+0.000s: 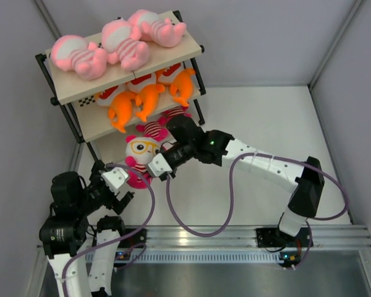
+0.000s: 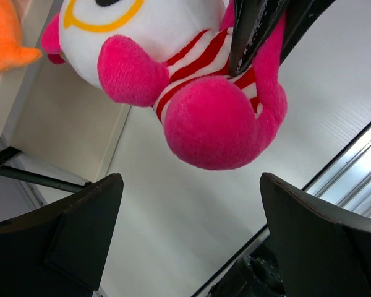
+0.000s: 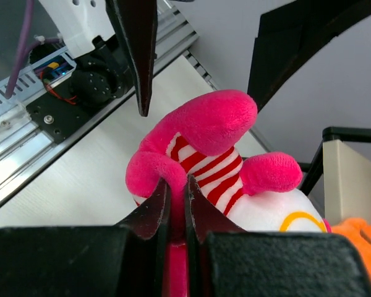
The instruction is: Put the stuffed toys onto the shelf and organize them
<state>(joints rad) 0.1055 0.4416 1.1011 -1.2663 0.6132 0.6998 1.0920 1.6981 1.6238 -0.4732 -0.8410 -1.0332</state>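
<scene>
Magenta-limbed stuffed toy [image 3: 216,139] with white head and red-striped shirt is held just in front of the shelf [image 1: 80,88], near its lowest tier. Right gripper [image 3: 176,207] is clamped on one pink limb. Left gripper [image 2: 188,192] faces the toy with jaws wide apart, holding nothing. Three pale pink toys [image 1: 80,55] lie on the top board; three orange toys [image 1: 145,98] on the middle board.

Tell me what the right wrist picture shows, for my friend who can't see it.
The right gripper pinches a pink limb of a white-headed toy in a red-striped shirt, over the white table. An orange toy peeks in at the bottom right corner.
</scene>
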